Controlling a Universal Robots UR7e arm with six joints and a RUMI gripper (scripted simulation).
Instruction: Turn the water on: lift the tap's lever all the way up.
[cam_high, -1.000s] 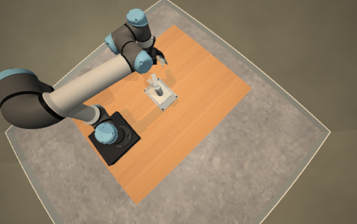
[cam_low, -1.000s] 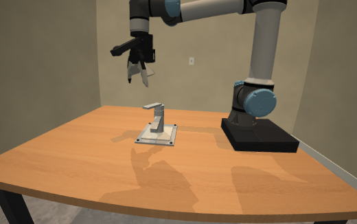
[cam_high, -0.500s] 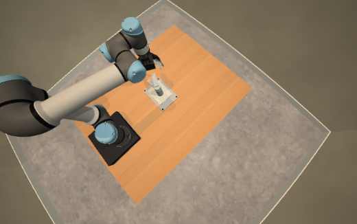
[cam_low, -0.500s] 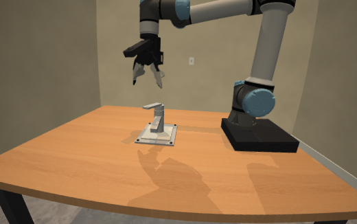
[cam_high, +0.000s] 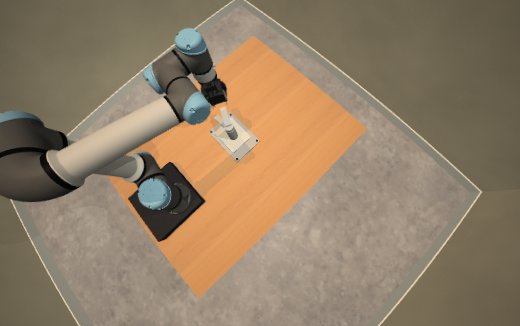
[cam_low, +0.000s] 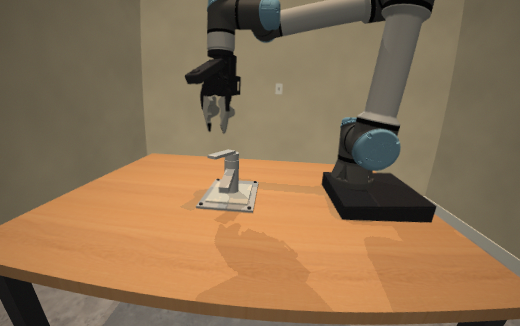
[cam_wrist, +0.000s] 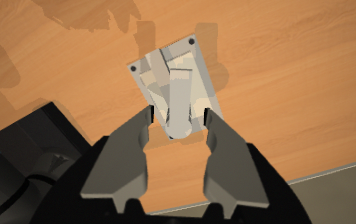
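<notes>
The tap (cam_low: 230, 172) stands on a grey square base plate (cam_low: 229, 196) in the middle of the wooden table. Its lever (cam_low: 222, 154) lies about level, pointing left in the exterior view. My gripper (cam_low: 216, 125) hangs in the air well above the lever's tip, fingers pointing down, drawn in to a narrow gap with nothing between them. In the wrist view the fingertips frame the lever (cam_wrist: 179, 102) far below. From above, the gripper (cam_high: 223, 111) is over the tap's far-left side (cam_high: 232, 131).
The arm's black base block (cam_low: 377, 196) sits on the table to the right of the tap; it also shows in the top view (cam_high: 166, 200). The table edge lies just behind the gripper in the wrist view.
</notes>
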